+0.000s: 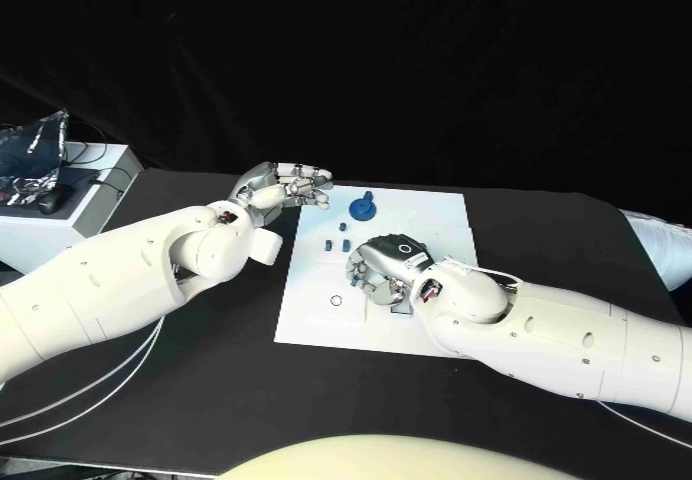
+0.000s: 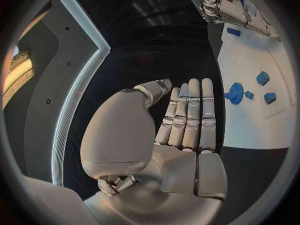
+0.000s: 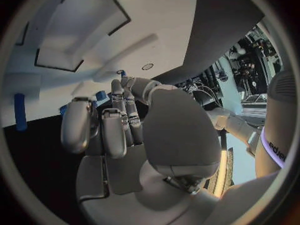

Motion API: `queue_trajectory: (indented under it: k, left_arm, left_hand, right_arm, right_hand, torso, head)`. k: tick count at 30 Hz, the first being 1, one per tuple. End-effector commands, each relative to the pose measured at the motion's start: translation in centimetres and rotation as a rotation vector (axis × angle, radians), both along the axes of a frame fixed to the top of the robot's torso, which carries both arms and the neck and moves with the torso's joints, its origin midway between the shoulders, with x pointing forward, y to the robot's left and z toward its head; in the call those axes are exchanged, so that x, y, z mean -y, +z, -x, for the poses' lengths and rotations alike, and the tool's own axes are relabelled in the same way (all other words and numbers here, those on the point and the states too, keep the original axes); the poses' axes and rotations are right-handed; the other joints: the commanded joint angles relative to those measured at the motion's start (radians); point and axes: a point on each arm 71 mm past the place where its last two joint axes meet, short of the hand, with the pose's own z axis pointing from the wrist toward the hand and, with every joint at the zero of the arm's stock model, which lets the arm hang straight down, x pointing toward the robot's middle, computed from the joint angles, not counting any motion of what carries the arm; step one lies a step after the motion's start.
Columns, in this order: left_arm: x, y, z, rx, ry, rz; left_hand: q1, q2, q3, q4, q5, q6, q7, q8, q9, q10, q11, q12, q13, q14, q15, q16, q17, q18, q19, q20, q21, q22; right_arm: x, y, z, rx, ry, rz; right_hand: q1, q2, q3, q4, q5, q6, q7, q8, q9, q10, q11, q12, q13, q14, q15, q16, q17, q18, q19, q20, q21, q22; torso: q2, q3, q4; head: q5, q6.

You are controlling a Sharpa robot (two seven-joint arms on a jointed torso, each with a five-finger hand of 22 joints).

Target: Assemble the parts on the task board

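Black tabletop fills the scene under a dark backdrop, with the white task board (image 1: 418, 320) lying flat in the middle of it. At the board's far left corner hangs the left hand (image 1: 283, 186), lifted off the table, its fingers (image 2: 189, 112) straight and pressed side by side with nothing in them; the left wrist view shows the thumb bent beside them and the palm bare. Just beside this hand, toward the board's middle, stands a round blue part (image 1: 362, 209) with a short stem rising from a disc; in the left wrist view the same piece (image 2: 235, 93) sits just past the fingertips with small blue blocks (image 2: 262, 78) a little beyond it. Between the two hands lies a short row of small blue parts (image 1: 336, 243), close to the right hand's knuckles. The right hand (image 1: 387, 268) is down over the middle of the board, palm down and fingers curled toward the plate; whether they pinch anything I cannot tell, since the fingertips are hidden beneath it. Beside it on the side toward the left arm is a small ring-shaped mark (image 1: 336, 299) on the board. In the right wrist view the fingers (image 3: 114, 130) lie close together over the white surface, with a blue strip (image 3: 20, 111) well apart from them.
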Motion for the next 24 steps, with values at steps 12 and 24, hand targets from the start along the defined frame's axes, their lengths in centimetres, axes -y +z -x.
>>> queue_trajectory:
  k: [12, 24]
  left_arm:
    - [0.18, 0.09, 0.03, 0.001, -0.009, 0.008]
    - [0.13, 0.10, 0.06, -0.001, -0.011, 0.006]
  left_hand:
    - [0.008, 0.002, -0.005, 0.001, 0.005, -0.001, 0.004, -0.004, -0.002, -0.003, 0.007, -0.004, 0.000, 0.006, 0.005, -0.008, 0.002, 0.001, 0.004, 0.003, -0.008, -0.002]
    - [0.008, 0.002, -0.005, 0.001, 0.005, -0.001, 0.004, -0.004, -0.002, -0.003, 0.007, -0.004, 0.000, 0.006, 0.005, -0.008, 0.002, 0.001, 0.004, 0.003, -0.008, -0.002]
  right_arm:
    - [0.05, -0.32, 0.05, 0.041, -0.004, 0.057]
    - [-0.26, -0.83, 0.01, 0.038, -0.004, 0.069]
  right_hand:
    - [-0.006, 0.007, 0.006, 0.001, 0.004, 0.005, -0.001, 0.004, 0.001, 0.036, -0.026, -0.001, 0.000, 0.045, -0.008, 0.000, 0.000, -0.018, 0.007, -0.005, 0.000, 0.043]
    - [-0.007, 0.007, 0.007, 0.000, 0.004, 0.005, 0.000, 0.004, 0.002, 0.037, -0.026, -0.002, 0.000, 0.045, -0.008, 0.000, 0.000, -0.018, 0.007, -0.005, -0.001, 0.043]
  torso:
    - [-0.001, -0.0006, -0.0015]
    - [0.000, -0.0004, -0.0010]
  head:
    - [0.007, -0.014]
    - [0.011, -0.018]
